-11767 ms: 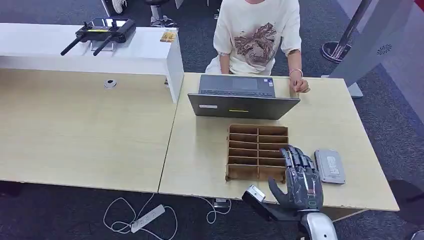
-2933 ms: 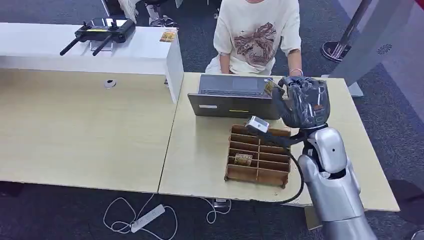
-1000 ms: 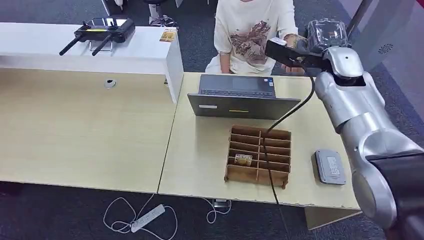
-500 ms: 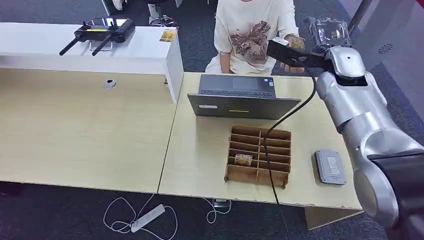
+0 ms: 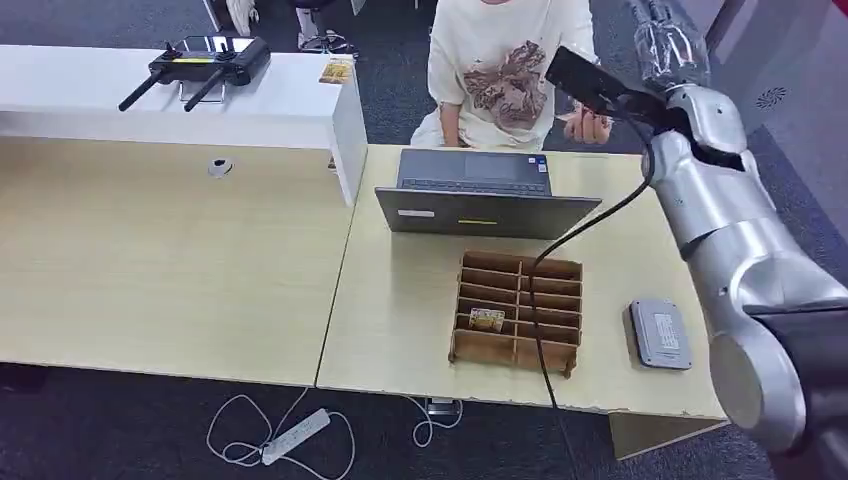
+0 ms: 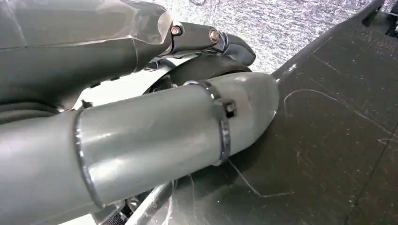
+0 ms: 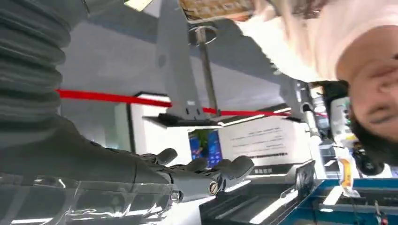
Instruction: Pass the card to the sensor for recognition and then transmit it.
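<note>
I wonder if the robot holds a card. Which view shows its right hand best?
The right wrist view: the right hand reaches out close up, holding nothing. The head view has it at the top edge, partly cut off. The left wrist view faces the floor.

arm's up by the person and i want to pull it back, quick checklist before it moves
1. Right hand empty: ok, fingers stretched out with nothing in them.
2. Card with the person: cannot tell, it lies by their fingers but the grip is cut off.
3. Person's hand clear of the arm: not ok, it sits close beside the wrist.
4. Cable free: not ok, it hangs across the tray.
5. Sensor uncovered: ok.
6. Next card in tray: ok.
</note>
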